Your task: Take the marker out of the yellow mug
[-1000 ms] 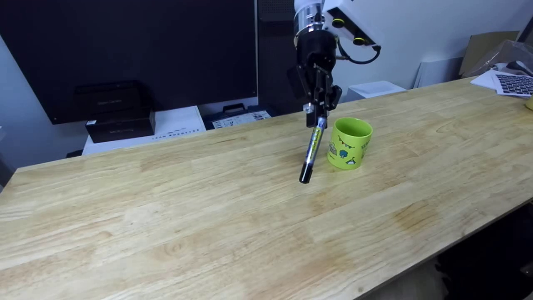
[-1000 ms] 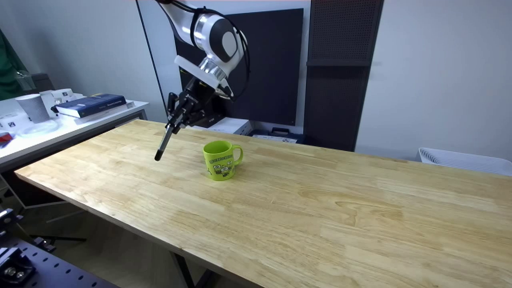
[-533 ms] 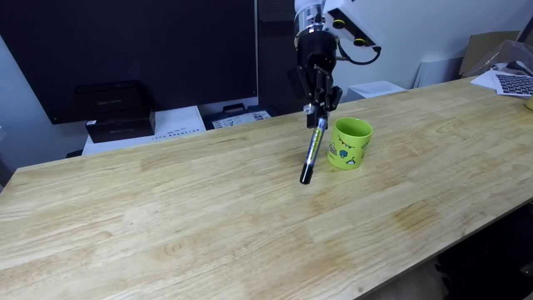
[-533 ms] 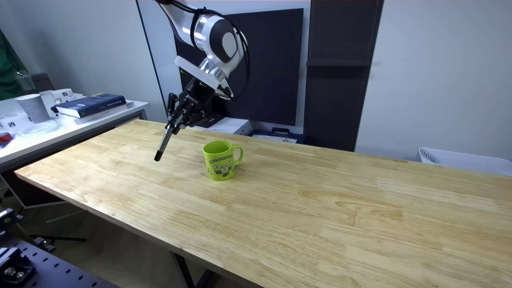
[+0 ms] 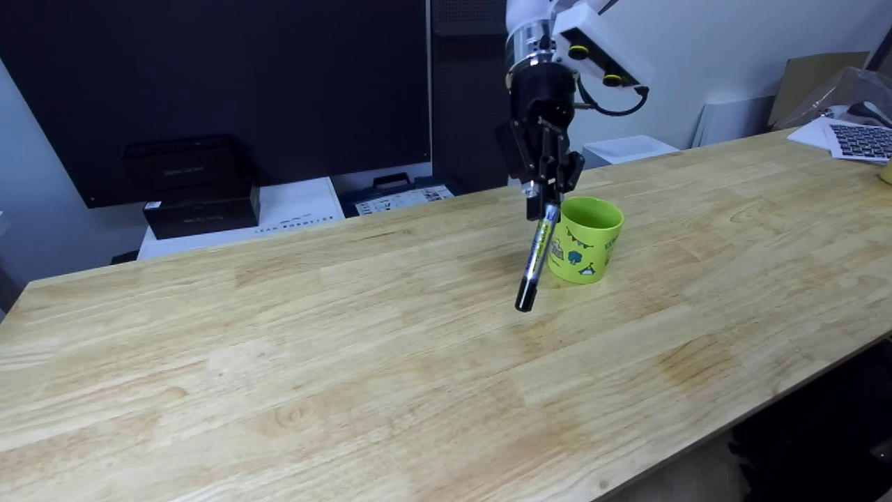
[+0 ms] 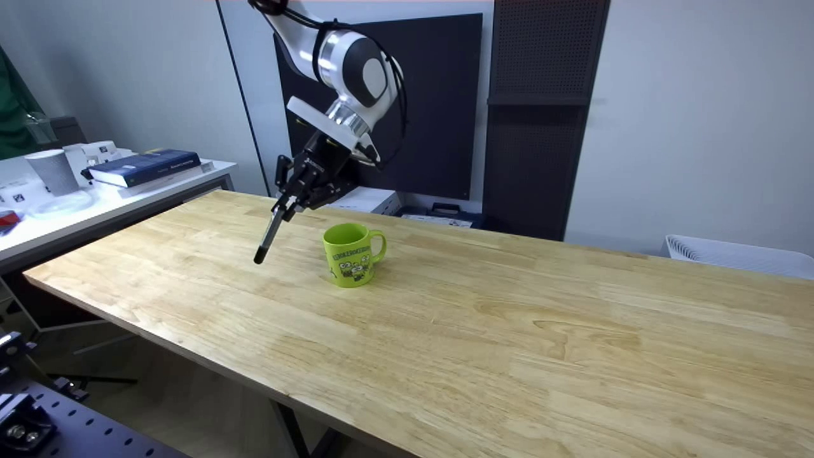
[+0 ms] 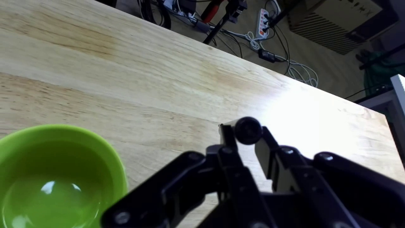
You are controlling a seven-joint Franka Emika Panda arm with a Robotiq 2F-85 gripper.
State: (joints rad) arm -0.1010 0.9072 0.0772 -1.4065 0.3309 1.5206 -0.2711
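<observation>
My gripper (image 5: 547,210) is shut on the marker (image 5: 539,256), holding it near its upper end. The marker is slim and silvery with a black lower end. It hangs tilted beside the yellow mug, outside it. In an exterior view the marker (image 6: 269,235) points down and away from the mug; whether its tip touches the table is hard to tell. The yellow mug (image 5: 585,244) stands upright on the table, with its handle visible in an exterior view (image 6: 376,247). In the wrist view the mug (image 7: 63,177) looks empty inside, and the marker's round dark end (image 7: 248,130) sits between the fingertips.
The wooden table (image 6: 509,331) carries the mug. A white side table (image 6: 121,197) with a blue book (image 6: 145,166) and a grey cup (image 6: 54,172) adjoins its far end. A keyboard (image 5: 863,141) lies at the table's far corner. Boxes (image 5: 202,209) stand behind the table.
My gripper, with the marker in it, has moved slightly right and down in both exterior views within the last half second. The mug has not moved.
</observation>
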